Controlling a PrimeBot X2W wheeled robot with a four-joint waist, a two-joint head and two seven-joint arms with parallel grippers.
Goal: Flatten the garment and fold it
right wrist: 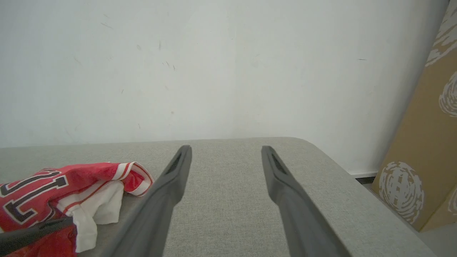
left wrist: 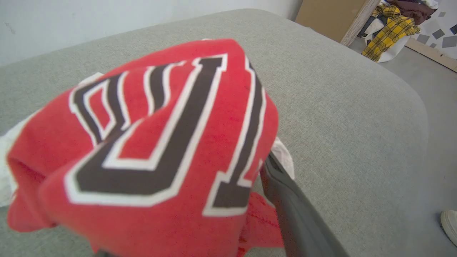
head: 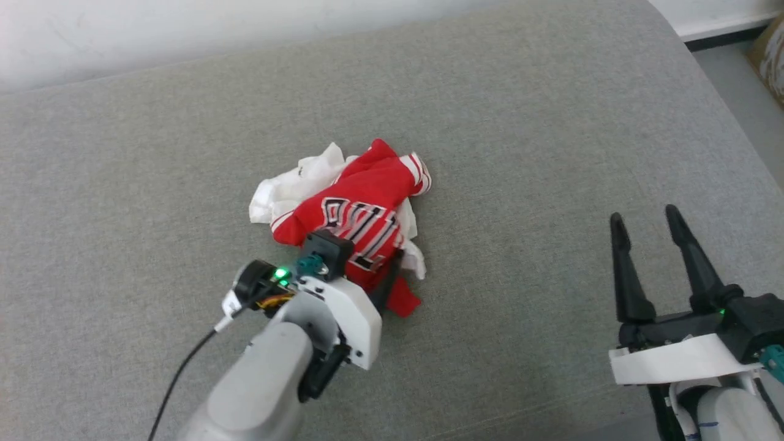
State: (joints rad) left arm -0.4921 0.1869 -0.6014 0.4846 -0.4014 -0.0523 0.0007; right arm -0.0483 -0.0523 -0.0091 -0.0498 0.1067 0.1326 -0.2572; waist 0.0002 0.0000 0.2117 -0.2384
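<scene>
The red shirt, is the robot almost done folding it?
Not yet. Nothing looks done: the garment lies in a crumpled heap on the grey cushion, with white bits poking out. In hand: the left gripper is down in the heap, one finger beside the cloth, though I can't tell if it grips. The right gripper is open, off to the side. Left to do: spread it flat, then fold it.

Left claw point(head: 366, 251), right claw point(head: 649, 223) spread (wide).

Grey fabric cushion point(head: 551, 122), crumpled red garment point(head: 361, 208) atop
</scene>
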